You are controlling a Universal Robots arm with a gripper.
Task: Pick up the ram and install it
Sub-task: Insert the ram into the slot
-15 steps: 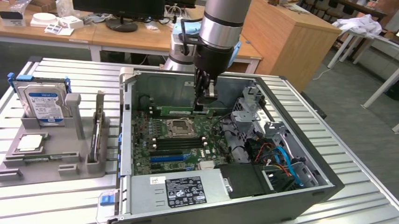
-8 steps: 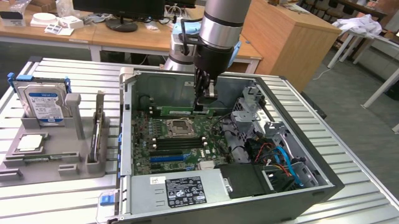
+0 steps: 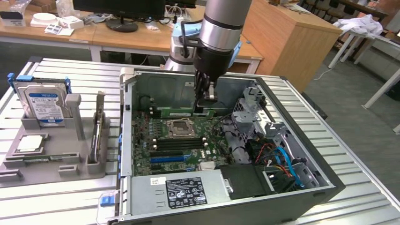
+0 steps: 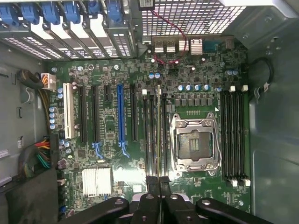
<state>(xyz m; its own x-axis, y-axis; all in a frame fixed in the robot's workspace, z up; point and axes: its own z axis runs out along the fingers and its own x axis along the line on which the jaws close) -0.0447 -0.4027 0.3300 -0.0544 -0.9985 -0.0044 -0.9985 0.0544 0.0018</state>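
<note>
The ram [image 4: 159, 135] is a thin green stick, seen edge-on in the wrist view between my gripper's [image 4: 159, 181] black fingers [image 4: 150, 183]. The gripper is shut on it. It lines up over the memory slots [image 4: 150, 135] beside the empty processor socket [image 4: 194, 142]. In the exterior view the gripper [image 3: 201, 107] reaches down into the open computer case [image 3: 128, 140]. There the ram [image 3: 178, 111] hangs level well above the motherboard [image 3: 187, 145], over the slots on the socket's near side. It touches no slot.
A grey holder [image 3: 37, 164] at the exterior view's left carries a hard drive [image 3: 44, 101] and a square processor chip [image 3: 30, 143]. Inside the case are a drive cage [image 3: 250, 110], cables [image 3: 281, 159] and a power supply [image 3: 181, 192]. More memory slots [image 4: 233, 135] lie across the socket.
</note>
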